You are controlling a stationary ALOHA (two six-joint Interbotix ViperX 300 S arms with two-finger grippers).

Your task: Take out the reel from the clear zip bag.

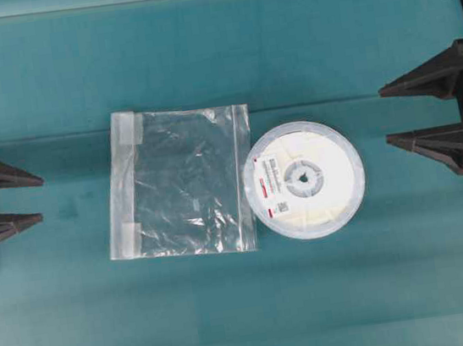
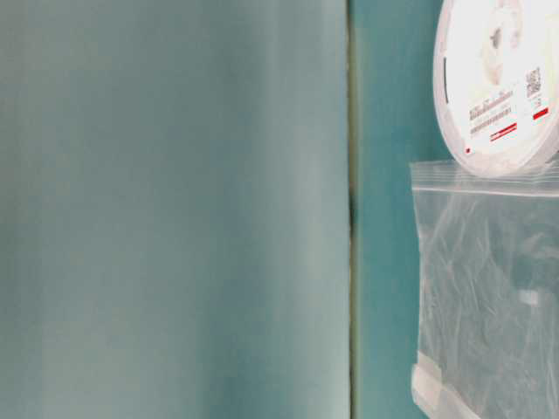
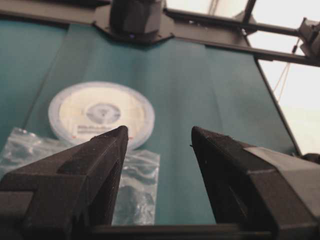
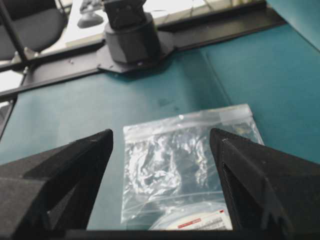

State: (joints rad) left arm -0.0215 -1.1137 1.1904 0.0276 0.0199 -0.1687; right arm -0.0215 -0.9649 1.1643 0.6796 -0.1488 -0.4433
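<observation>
The reel lies just beside the bag. Left tool and right tool both gape wide, holding nothing.

I count one reel, lying flat on the right of the middle; I count one clear zip bag, just to its left; I see two tape patches on the bag's left edge, one far and one near; I have two grippers in view, the left gripper and the right gripper; one teal table carries it all.
</observation>
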